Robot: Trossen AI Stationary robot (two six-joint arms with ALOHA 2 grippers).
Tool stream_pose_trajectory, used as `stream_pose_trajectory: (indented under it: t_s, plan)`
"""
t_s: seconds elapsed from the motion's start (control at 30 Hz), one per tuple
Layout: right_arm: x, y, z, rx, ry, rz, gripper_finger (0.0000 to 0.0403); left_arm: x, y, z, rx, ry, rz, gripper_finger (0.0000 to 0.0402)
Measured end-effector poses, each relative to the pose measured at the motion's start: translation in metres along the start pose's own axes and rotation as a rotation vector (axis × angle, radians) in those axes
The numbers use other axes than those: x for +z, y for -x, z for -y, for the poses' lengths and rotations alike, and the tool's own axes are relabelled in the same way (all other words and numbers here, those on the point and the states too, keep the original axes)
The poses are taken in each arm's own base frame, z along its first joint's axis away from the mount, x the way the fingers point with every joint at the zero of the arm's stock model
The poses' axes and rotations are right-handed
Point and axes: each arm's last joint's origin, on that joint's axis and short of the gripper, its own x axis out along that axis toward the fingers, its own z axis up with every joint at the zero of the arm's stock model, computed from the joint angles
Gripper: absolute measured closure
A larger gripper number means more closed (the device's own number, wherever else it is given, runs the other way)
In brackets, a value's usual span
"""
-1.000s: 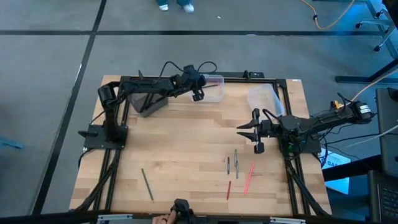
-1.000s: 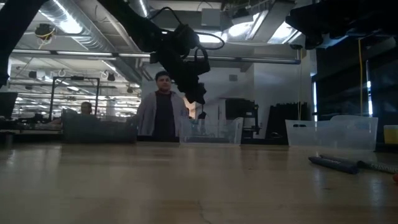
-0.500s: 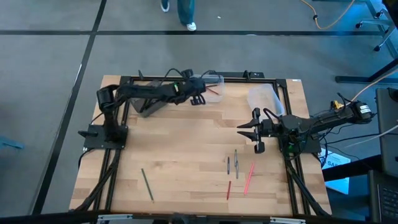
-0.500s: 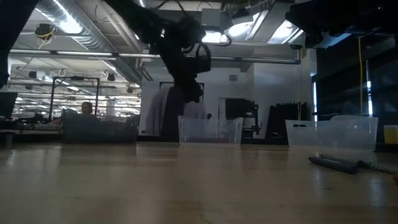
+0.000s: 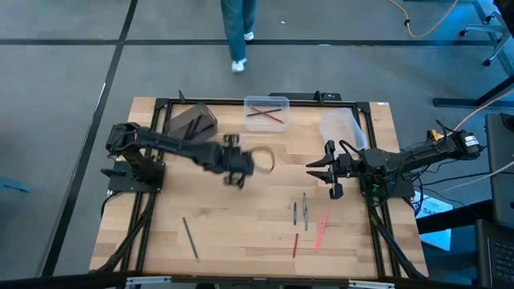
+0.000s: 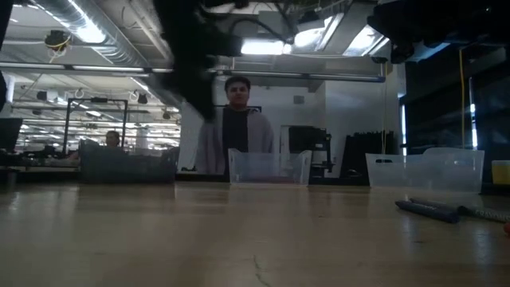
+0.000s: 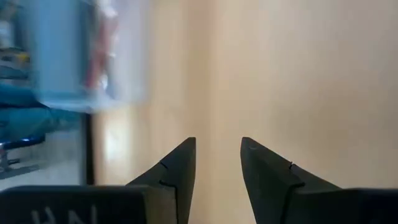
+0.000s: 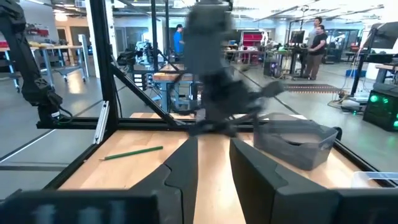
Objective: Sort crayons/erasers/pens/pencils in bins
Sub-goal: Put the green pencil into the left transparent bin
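Sticks: we see loose sticks (image 5: 305,215) near the right front, one green pencil (image 5: 189,238) left front.
Handling: light, stiff, roll-prone; we'd pinch mid-length.
Left gripper (image 5: 239,164): mid-table, fingers parted, empty.
Right gripper (image 5: 319,168): waiting, parted, empty.

High cam straight down, low cam table-level, both see clear bin (image 5: 266,113), wrists forward.

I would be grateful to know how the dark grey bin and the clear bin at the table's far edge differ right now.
The dark grey bin is opaque and sits skewed to the table edge; the clear bin is see-through and sits square to it. The clear bin shows a red stick and a black stick crossed inside; dark sticks can be made out in the dark grey bin. Both are small rectangular tubs near the far edge.
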Motion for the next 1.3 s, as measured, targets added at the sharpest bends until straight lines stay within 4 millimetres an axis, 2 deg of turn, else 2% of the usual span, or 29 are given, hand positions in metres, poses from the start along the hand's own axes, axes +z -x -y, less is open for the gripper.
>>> stream_pose_trajectory:
  t_s: [0.17, 0.37, 0.57, 0.7, 0.83, 1.03, 1.3]
  plan:
    - [0.0, 0.0, -0.002, 0.072, 0.056, -0.001, 0.0305, -0.023, 0.034, 0.054, -0.159, -0.151, -0.104, 0.0282]
    - [-0.001, 0.0, -0.003, 0.104, 0.083, -0.002, 0.0305, -0.051, 0.079, 0.113, -0.269, -0.395, -0.081, 0.0282]
    - [0.0, 0.0, -0.003, 0.103, 0.086, 0.0, 0.0305, -0.078, 0.111, 0.153, -0.316, -0.559, 0.001, 0.0282]
    - [0.0, 0.0, -0.003, 0.103, 0.092, 0.008, 0.0305, -0.1, 0.112, 0.172, -0.338, -0.585, 0.011, 0.0282]
    - [-0.001, 0.0, -0.003, 0.103, 0.104, 0.0, 0.0305, -0.121, 0.099, 0.188, -0.389, -0.58, 0.004, 0.0282]
    - [-0.003, 0.0, -0.002, 0.099, 0.112, -0.028, 0.0305, -0.128, 0.099, 0.194, -0.394, -0.508, 0.005, 0.0282]
    - [0.0, 0.0, -0.001, 0.092, 0.112, 0.001, 0.0305, -0.146, 0.1, 0.206, -0.465, -0.556, 0.002, 0.0282]
